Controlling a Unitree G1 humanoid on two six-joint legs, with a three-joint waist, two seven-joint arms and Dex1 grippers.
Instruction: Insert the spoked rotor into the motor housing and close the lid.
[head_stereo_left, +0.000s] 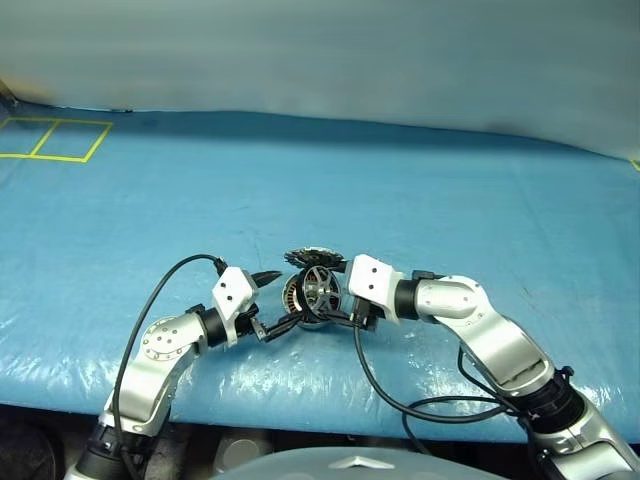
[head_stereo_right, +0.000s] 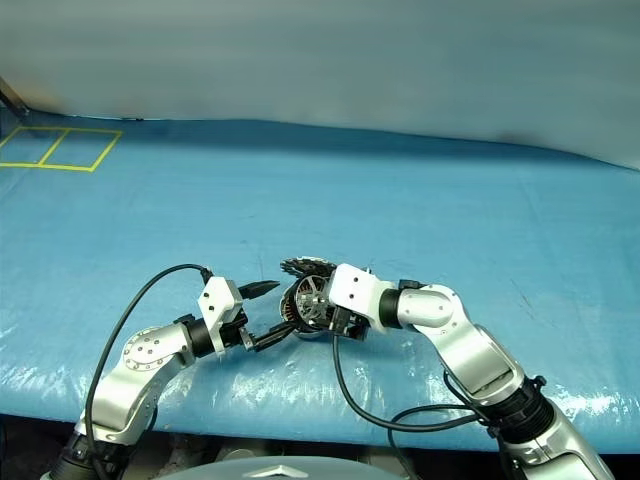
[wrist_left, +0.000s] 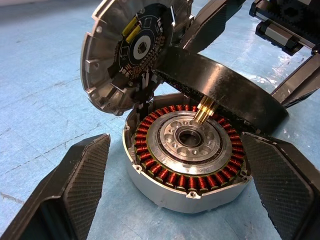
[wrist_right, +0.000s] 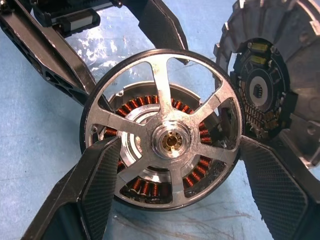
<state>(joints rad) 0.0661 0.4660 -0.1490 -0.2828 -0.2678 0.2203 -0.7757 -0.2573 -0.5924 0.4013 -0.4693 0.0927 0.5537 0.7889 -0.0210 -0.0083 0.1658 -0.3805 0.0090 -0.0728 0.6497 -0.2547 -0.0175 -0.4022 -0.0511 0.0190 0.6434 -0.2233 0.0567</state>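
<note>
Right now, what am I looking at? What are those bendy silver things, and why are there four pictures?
Those are a robot's two arms, the left arm and the right arm. Each ends in black jaws. Two pictures come from cameras in its head, looking down on a blue table. The other two come from a camera on each wrist, so they see things close up. On the table is a round motor housing with copper coils inside. Its lid is swung open. A silver spoked rotor leans tilted over the housing, not yet flat inside. The left jaws stand open on either side of the housing. The right arm is at the rotor, but I cannot tell whether it grips it.
</note>
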